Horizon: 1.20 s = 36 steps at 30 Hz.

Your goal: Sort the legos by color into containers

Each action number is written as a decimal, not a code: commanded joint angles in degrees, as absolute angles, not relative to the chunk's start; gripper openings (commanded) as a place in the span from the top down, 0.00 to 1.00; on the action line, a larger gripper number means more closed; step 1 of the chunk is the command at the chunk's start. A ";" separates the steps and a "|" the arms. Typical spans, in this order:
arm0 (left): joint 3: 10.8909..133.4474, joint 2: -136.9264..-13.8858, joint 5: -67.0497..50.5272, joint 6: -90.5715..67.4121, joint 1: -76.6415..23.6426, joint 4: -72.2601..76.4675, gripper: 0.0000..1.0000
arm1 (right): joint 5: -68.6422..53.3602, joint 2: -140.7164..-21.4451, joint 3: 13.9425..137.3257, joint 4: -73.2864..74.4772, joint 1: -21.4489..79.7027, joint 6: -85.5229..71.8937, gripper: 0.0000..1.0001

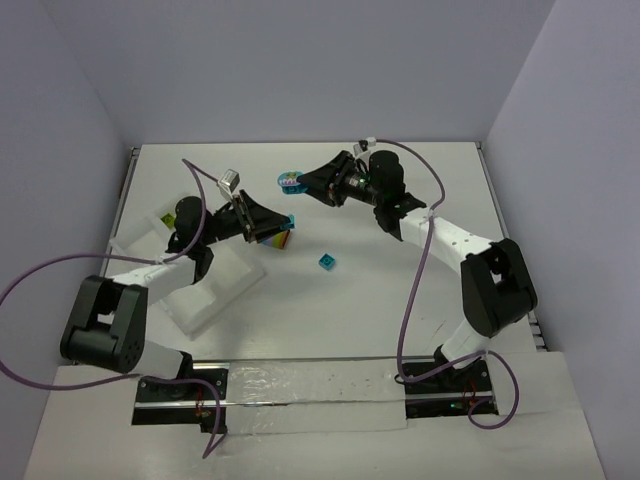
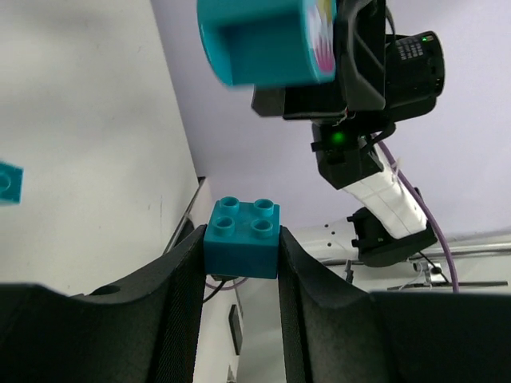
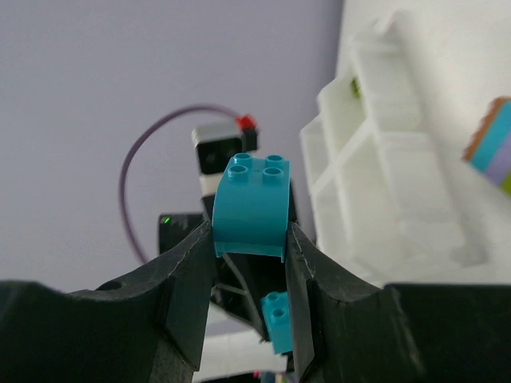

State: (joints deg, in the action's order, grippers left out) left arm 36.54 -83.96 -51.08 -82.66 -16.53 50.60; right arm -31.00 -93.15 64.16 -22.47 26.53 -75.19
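Teal arched brick [image 3: 249, 206], four studs showing, clamped in the right hand [image 3: 250, 239]. Square teal brick [image 2: 242, 237] clamped in the left hand [image 2: 241, 255]. A third teal brick [image 1: 327, 262] lies alone on the desk [image 1: 400, 200]. Multicoloured stack [image 1: 278, 238] just beside the clear tray [image 1: 215, 290]. One far compartment holds a lime green brick [image 1: 165, 217].

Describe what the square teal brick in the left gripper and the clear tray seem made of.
Square teal brick: likely hard moulded plastic, smooth, slightly glossy; crisp studs, even colour. Clear tray: probably thin translucent plastic; milky walls let light through.
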 commanded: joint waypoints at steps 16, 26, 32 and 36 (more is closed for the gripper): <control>57.72 -72.78 -9.11 -40.58 -3.69 -34.29 1.00 | -17.49 -81.20 61.15 -0.86 18.79 -50.09 1.00; 51.96 -72.49 -4.69 -45.48 -3.60 -31.04 0.83 | -17.72 -87.91 74.36 10.66 26.75 -39.04 1.00; 49.90 -71.78 -4.05 -45.86 -3.67 -31.81 0.28 | -15.15 -93.13 83.81 15.09 33.83 -36.19 1.00; 51.41 -71.53 -5.63 -45.61 -3.60 -32.01 0.14 | -16.26 -96.77 88.24 15.90 39.74 -34.64 1.00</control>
State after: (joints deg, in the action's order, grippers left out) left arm 49.74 -73.60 -5.04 -45.77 -3.65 -31.96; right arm -15.97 -93.96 82.97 14.11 35.01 -37.91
